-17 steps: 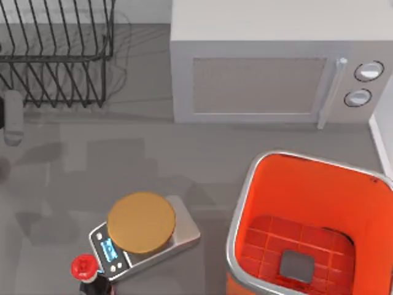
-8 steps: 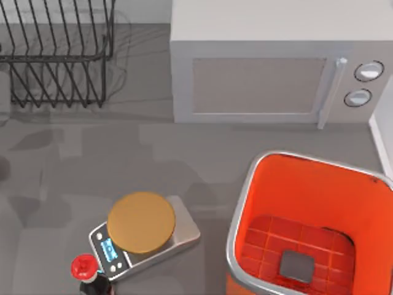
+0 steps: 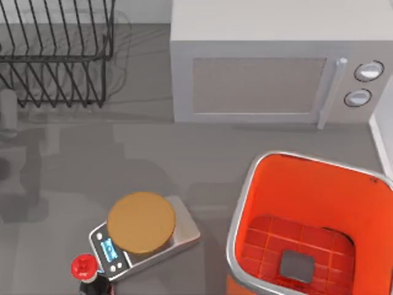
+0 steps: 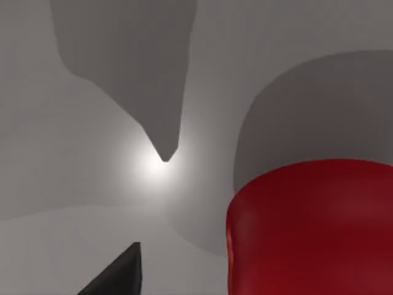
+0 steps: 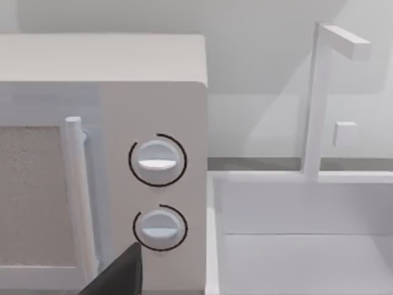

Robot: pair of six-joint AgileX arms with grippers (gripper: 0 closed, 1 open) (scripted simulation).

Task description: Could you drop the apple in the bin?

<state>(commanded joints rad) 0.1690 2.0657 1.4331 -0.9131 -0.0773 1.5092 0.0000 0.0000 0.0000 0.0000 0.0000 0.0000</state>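
Red apple (image 4: 313,227) sits just beside the left gripper's dark fingertip (image 4: 120,273), apparently not gripped | finger spread: cannot tell | orange-red bin (image 3: 319,184) empty, well apart | right arm parked facing the microwave (image 5: 104,166) | progress: pick and drop both remain.

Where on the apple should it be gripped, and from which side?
Probably grip the apple across its widest red body, coming down from above. It rests on the bare grey table with smooth, rounded flanks and open space around it, and the left gripper hangs just beside it.
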